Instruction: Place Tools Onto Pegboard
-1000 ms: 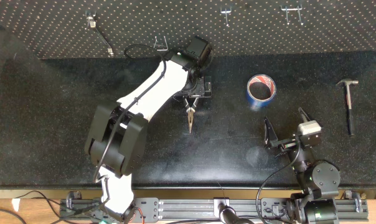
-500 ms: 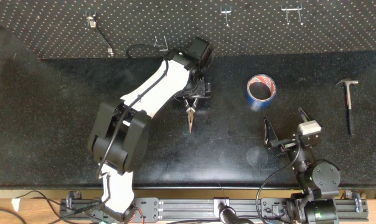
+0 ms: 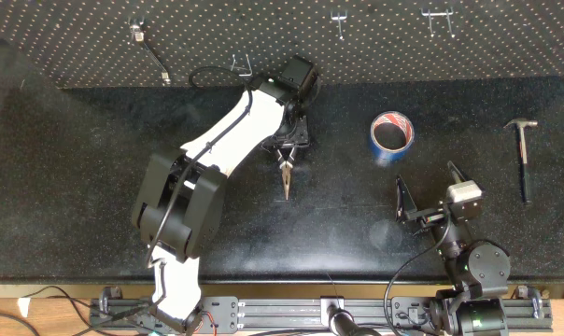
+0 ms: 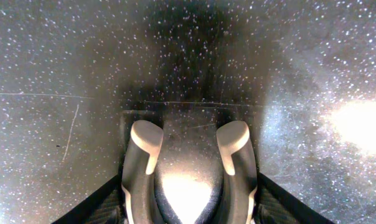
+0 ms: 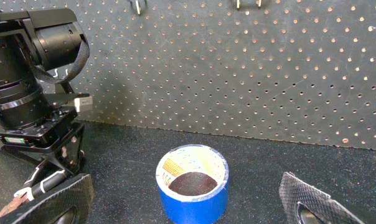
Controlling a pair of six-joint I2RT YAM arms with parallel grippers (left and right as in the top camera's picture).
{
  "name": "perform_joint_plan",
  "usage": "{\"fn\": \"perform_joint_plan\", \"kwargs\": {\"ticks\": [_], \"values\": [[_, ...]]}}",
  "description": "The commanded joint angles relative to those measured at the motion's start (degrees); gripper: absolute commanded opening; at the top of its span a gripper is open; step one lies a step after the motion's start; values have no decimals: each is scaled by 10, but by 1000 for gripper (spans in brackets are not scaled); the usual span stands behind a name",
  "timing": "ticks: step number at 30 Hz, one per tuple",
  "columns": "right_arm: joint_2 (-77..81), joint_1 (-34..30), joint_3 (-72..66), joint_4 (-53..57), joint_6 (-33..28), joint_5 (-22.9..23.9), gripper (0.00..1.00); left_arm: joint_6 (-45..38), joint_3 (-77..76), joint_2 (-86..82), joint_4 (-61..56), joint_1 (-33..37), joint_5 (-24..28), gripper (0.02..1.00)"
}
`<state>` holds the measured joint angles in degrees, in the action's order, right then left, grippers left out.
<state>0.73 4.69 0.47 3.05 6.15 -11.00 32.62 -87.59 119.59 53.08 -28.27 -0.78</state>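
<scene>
Pliers (image 3: 286,179) mid-table, nose toward 6 o'clock. Left gripper (image 3: 287,147) about half open, closing at the handles (image 4: 144,163). Advice: grip firm, lift straight, carry to pegboard (image 3: 375,42) hook (image 3: 242,65) at 12 o'clock. Right gripper (image 3: 428,187) wide, empty, at 4 o'clock.

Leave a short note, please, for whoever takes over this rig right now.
Left gripper: down at the handles of the pliers, which lie on the table. Whether it grips them, I cannot tell.
Right gripper: open and empty, near its base.
Tape roll and hammer: on the table, clear of both grippers.
Done: none of the three is on the pegboard yet.
Left: hang the pliers, tape roll and hammer on the bare hooks.
</scene>
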Motion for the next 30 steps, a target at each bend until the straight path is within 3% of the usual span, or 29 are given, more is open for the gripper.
{"fn": "perform_joint_plan", "kwargs": {"ticks": [1,15,16,17,18,21,26,28,30], "values": [[-5,4,-2,2,-4,1,976,1,-4,24,0,1,22,597],[-5,4,-2,2,-4,1,976,1,-4,24,0,1,21,461],[-5,4,-2,2,-4,1,976,1,-4,24,0,1,21,362],[-5,4,-2,2,-4,1,976,1,-4,24,1,1,22,152],[-5,4,-2,2,-4,1,976,-1,-4,24,7,1,22,29],[-5,4,-2,2,-4,1,976,-1,-4,3,22,1,2,27],[-5,4,-2,2,-4,1,976,-5,40,-213,29,2,-95,29],[-5,4,-2,2,-4,1,976,-25,131,-312,-72,12,-111,29],[-5,4,-2,2,-4,1,976,-83,289,-422,-304,50,-108,27]]}}
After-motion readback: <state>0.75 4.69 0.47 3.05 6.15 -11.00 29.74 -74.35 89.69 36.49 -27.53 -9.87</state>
